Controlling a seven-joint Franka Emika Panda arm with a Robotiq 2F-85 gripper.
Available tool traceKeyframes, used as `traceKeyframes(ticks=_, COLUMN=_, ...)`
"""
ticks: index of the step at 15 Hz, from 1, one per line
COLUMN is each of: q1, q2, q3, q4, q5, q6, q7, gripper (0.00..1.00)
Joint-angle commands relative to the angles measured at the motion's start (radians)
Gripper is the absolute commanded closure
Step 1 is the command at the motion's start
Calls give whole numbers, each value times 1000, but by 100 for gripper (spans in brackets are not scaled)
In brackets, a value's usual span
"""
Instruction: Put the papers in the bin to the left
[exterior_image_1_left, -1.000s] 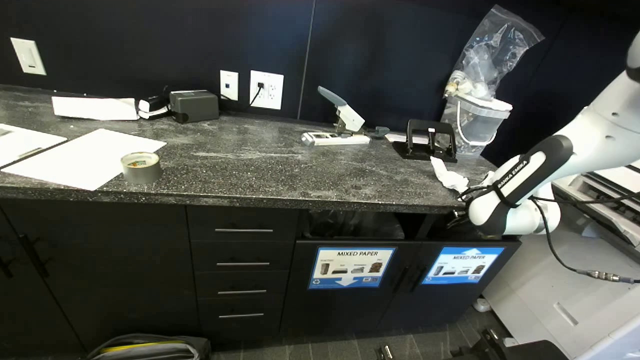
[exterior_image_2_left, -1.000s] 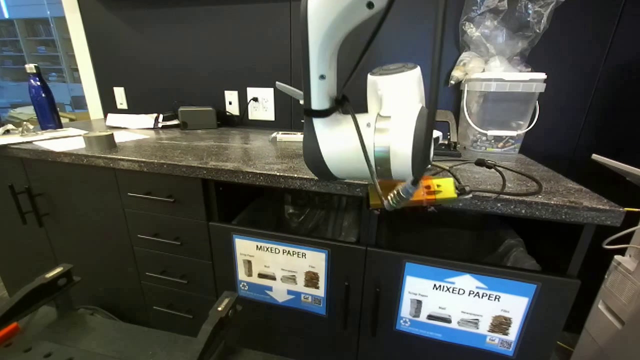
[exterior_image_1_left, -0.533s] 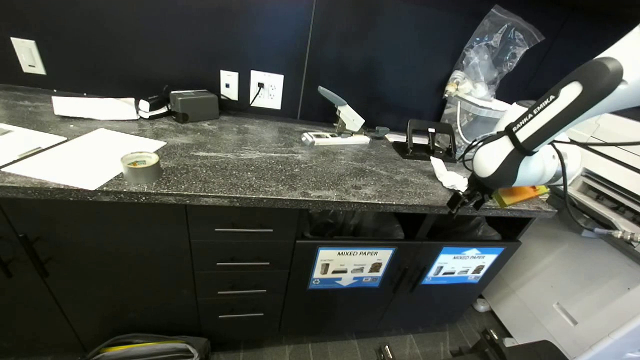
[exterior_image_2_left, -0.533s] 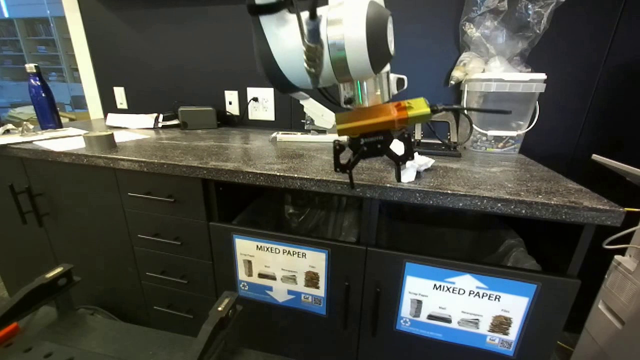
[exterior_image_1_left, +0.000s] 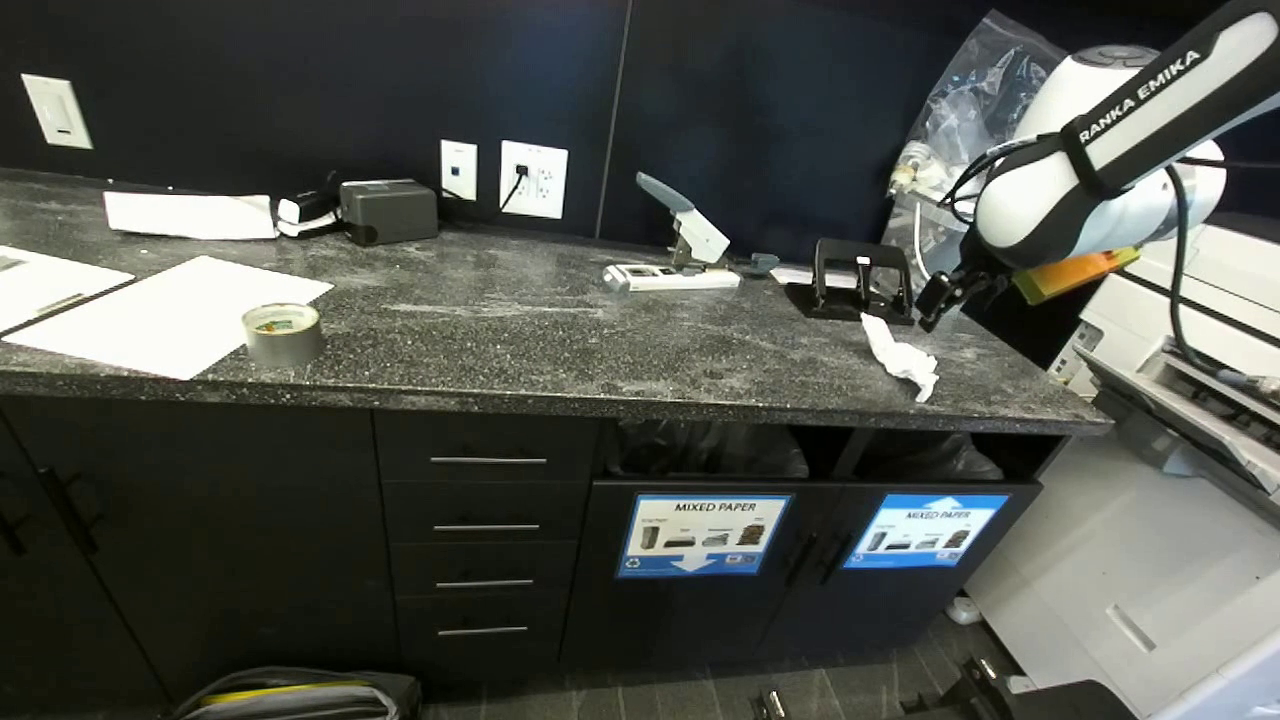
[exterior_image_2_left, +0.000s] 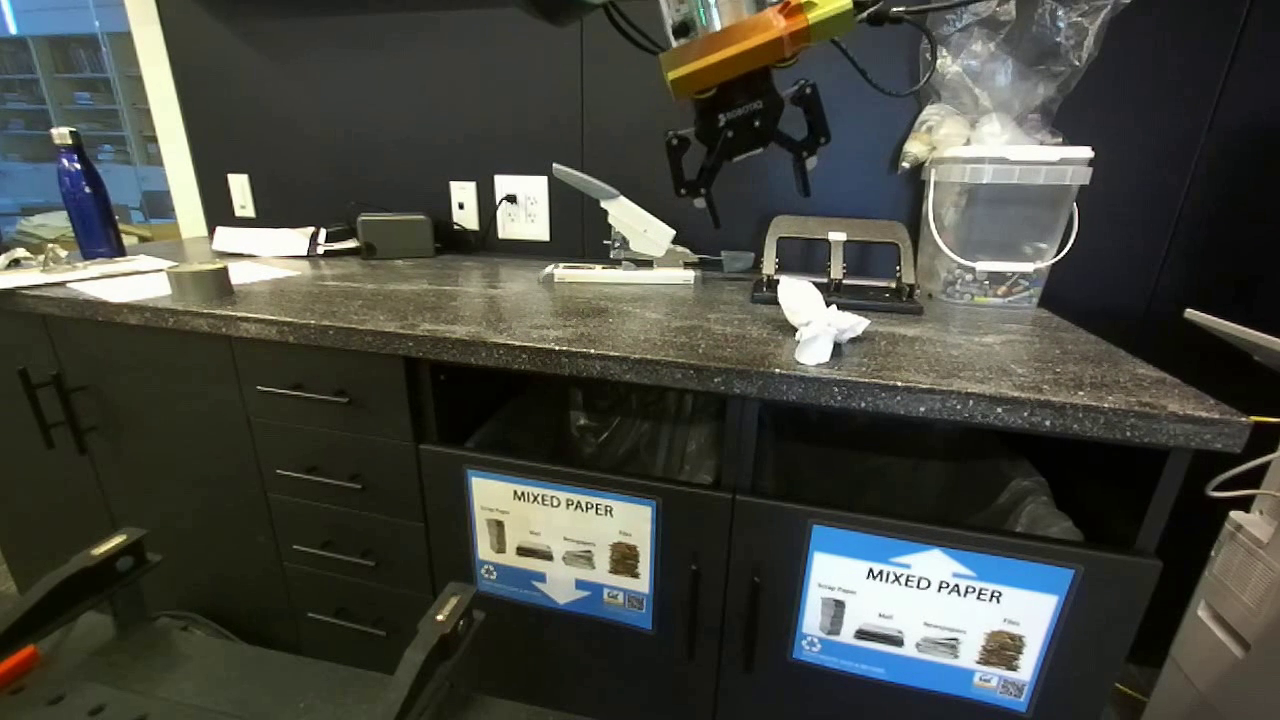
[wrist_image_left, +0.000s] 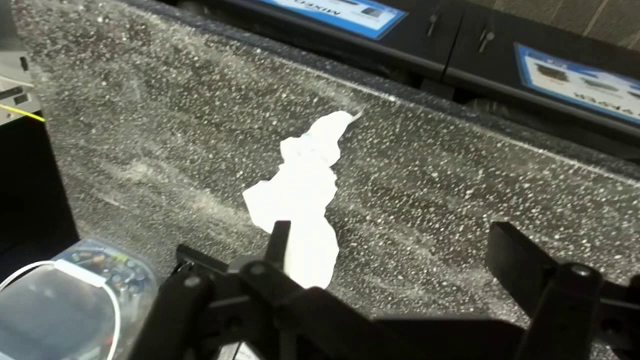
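Note:
A crumpled white paper (exterior_image_1_left: 903, 362) lies on the counter near its right end, in front of the hole punch; the same paper (exterior_image_2_left: 816, 325) shows in full now. Raised above the counter, my gripper (exterior_image_2_left: 758, 203) stands open with nothing held. Seen from the wrist, the paper (wrist_image_left: 306, 195) lies below the gripper (wrist_image_left: 390, 225), partly covered by one of the fingers (wrist_image_left: 278, 242) and apart from them. Under the counter, the left-hand bin (exterior_image_2_left: 580, 472) has an open slot with a dark liner behind its blue-edged sign (exterior_image_1_left: 705, 537).
Behind the paper stand a black hole punch (exterior_image_2_left: 838, 262) and a clear bucket (exterior_image_2_left: 1000, 210) with a plastic bag. Farther left are a stapler (exterior_image_2_left: 635, 225), a tape roll (exterior_image_1_left: 283, 338) and flat white sheets (exterior_image_1_left: 170, 318). The right compartment carries a bluer sign (exterior_image_2_left: 930, 620).
My gripper has risen from around the counter's front edge, by the right compartment, to well above the counter and farther back. The crumpled paper, formerly partly covered by the arm, has not moved.

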Motion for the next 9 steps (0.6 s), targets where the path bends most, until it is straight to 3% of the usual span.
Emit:
traceKeyframes(ticks=1, q1=25, q2=84, q3=-38, q4=131, q5=6, q6=-21, q7=22, gripper=0)
traceKeyframes(ticks=5, q1=-8, q2=220, q3=-8, q4=294, q5=168, q6=-73, q7=-76, gripper=0)
traceKeyframes(ticks=7, q1=-56, q2=294, q3=47, q4=392, q5=308, q6=-148, q7=-190, gripper=0)
traceKeyframes(ticks=9, q1=-83, q2=374, q3=69, q4=505, q5=375, q6=-233, q7=-243, gripper=0)
